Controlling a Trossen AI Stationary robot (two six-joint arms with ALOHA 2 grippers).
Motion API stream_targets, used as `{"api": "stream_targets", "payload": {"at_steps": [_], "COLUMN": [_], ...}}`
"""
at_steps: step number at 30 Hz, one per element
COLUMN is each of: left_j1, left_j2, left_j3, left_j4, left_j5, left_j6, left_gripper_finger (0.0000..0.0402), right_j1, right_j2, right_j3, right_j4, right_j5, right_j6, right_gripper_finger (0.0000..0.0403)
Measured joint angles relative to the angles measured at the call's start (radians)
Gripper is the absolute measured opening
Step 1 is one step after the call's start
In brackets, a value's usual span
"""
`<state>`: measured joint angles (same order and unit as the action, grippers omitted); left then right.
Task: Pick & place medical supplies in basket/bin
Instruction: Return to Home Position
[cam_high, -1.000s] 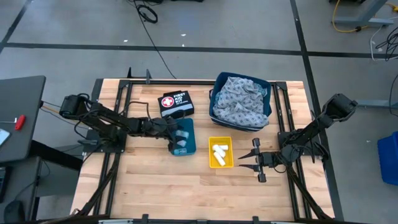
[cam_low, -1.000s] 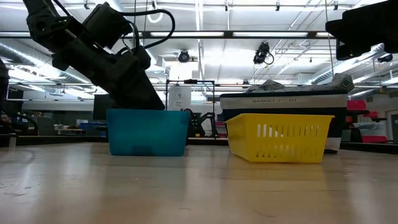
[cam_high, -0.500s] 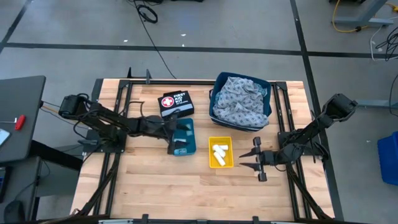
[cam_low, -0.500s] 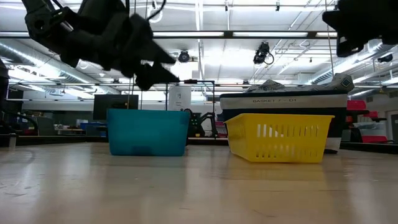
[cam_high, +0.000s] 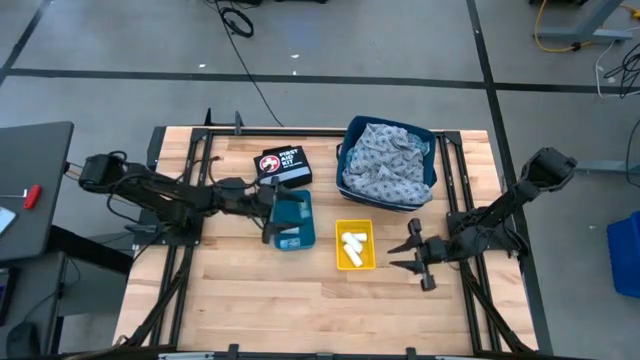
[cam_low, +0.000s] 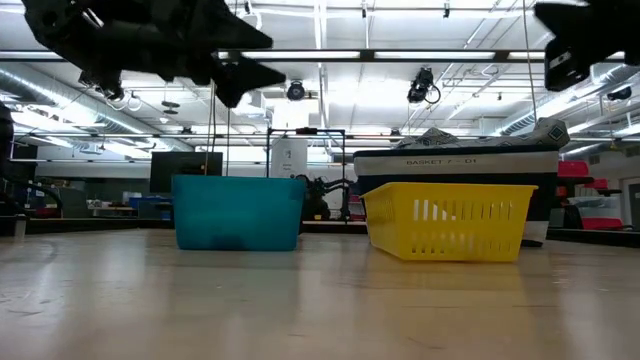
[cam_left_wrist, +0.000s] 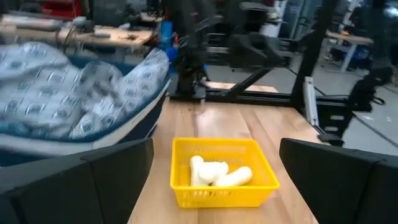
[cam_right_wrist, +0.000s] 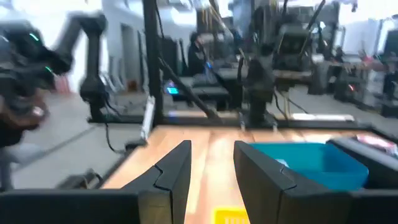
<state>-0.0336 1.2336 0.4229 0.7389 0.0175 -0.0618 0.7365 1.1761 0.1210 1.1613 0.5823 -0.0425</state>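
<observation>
Wooden bench (cam_high: 250, 300) in a big workshop, concrete floor all round. Here's how things sit.

The teal bin (cam_high: 305, 215) is about mid-bench, with a few pale bits (cam_high: 289, 240) at its near end, too small to tell what they are. Just right of it is the yellow basket (cam_high: 338, 250) with three or so white rolls (cam_high: 352, 245) lying in it. Behind that, back right, a dark basket (cam_high: 347, 130) is heaped with the grey patterned cloth (cam_high: 385, 160). The black pouch (cam_high: 283, 166) with the red cross lies behind the teal bin, close to touching it.

The left pincer (cam_high: 272, 213) hangs at the teal bin's left edge. The low view shows it well up above the bin's rim. Its fingers are spread wide, nothing between them.

The right pincer (cam_high: 398, 257) hovers just right of the yellow basket, pointed at it but not touching. Fingers are parted and it's also got nothing.
</observation>
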Motion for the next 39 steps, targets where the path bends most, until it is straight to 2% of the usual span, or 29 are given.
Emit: {"api": "stream_targets", "payload": {"at_steps": [4, 6, 9, 12, 14, 18, 25, 29, 32, 39], "left_j1": [-0.025, -0.036, -0.042, -0.046, -0.050, -0.054, -0.054, -0.036, -0.016, 0.040], "left_j2": [-0.075, -0.106, -0.144, -0.184, -0.212, -0.283, -0.454, -0.585, -0.699, -0.977], "left_j3": [0.000, 0.000, 0.000, 0.000, 0.000, 0.000, -0.007, -0.099, -0.196, -0.368], "left_j4": [-0.037, -0.057, -0.109, -0.167, -0.194, -0.260, -0.399, -0.373, -0.342, -0.335], "left_j5": [-0.020, -0.061, -0.109, -0.114, -0.101, -0.094, -0.095, -0.107, -0.115, -0.088], "left_j6": [0.062, 0.068, 0.062, 0.071, 0.088, 0.141, 0.183, 0.174, 0.137, 0.073], "left_gripper_finger": [0.0352, 0.0352, 0.0352, 0.0352, 0.0352, 0.0352, 0.0352, 0.0352, 0.0352, 0.0352], "right_j1": [0.025, 0.042, 0.053, 0.051, 0.050, 0.023, -0.049, -0.072, -0.080, -0.102], "right_j2": [-0.203, -0.329, -0.507, -0.657, -0.749, -0.883, -1.053, -1.133, -1.173, -1.172], "right_j3": [-0.114, -0.109, -0.113, -0.113, -0.113, -0.113, -0.113, -0.113, -0.113, -0.113], "right_j4": [0.060, -0.044, -0.222, -0.408, -0.464, -0.600, -0.864, -0.981, -0.994, -0.997], "right_j5": [-0.071, -0.109, -0.225, -0.305, -0.361, -0.381, -0.389, -0.395, -0.403, -0.403], "right_j6": [-0.033, -0.039, -0.038, -0.019, -0.032, -0.066, -0.020, 0.012, 0.004, 0.011], "right_gripper_finger": [0.0128, 0.0128, 0.0128, 0.0128, 0.0128, 0.0128, 0.0128, 0.0128, 0.0128, 0.0128]}}
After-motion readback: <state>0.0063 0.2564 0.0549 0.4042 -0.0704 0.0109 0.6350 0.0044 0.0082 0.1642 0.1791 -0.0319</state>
